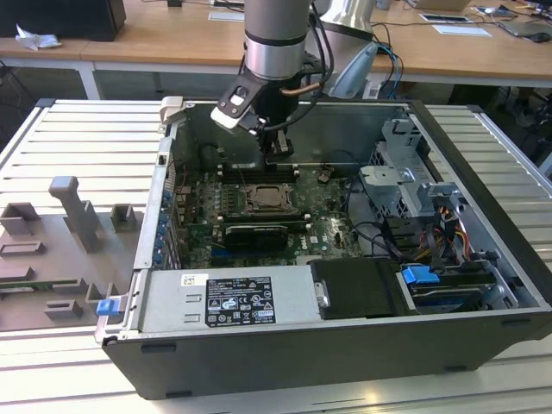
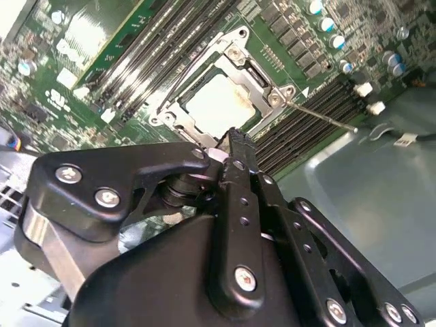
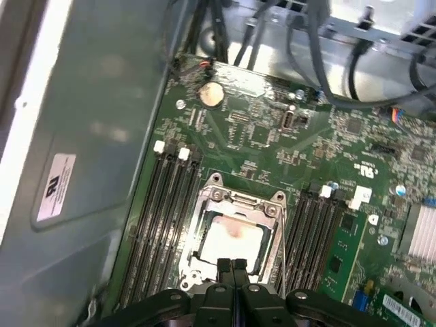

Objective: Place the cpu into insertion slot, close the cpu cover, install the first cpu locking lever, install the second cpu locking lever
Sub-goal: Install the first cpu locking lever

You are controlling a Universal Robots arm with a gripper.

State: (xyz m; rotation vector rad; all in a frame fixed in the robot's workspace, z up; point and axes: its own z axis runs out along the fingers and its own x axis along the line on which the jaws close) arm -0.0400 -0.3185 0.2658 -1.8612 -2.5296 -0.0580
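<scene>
Claw [image 3: 231, 266] clenched, empty, hanging above the socket edge. The cpu [image 3: 231, 238] sits in the insertion slot [image 3: 193, 275], with the cpu cover [image 3: 198, 231] down over it. Locking lever [image 2: 320, 114] juts free. Judgement: press it squarely, guarding against sideways slip.

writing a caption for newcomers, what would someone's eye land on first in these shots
First, the silvery robot arm reaching down into the open black computer case at the centre of the exterior view, its black end effector just above the green motherboard. In the first wrist view the small pale silvery square cpu stands out, framed by the thin silvery metal cpu cover, with the shut end effector's tips at its edge.
</scene>
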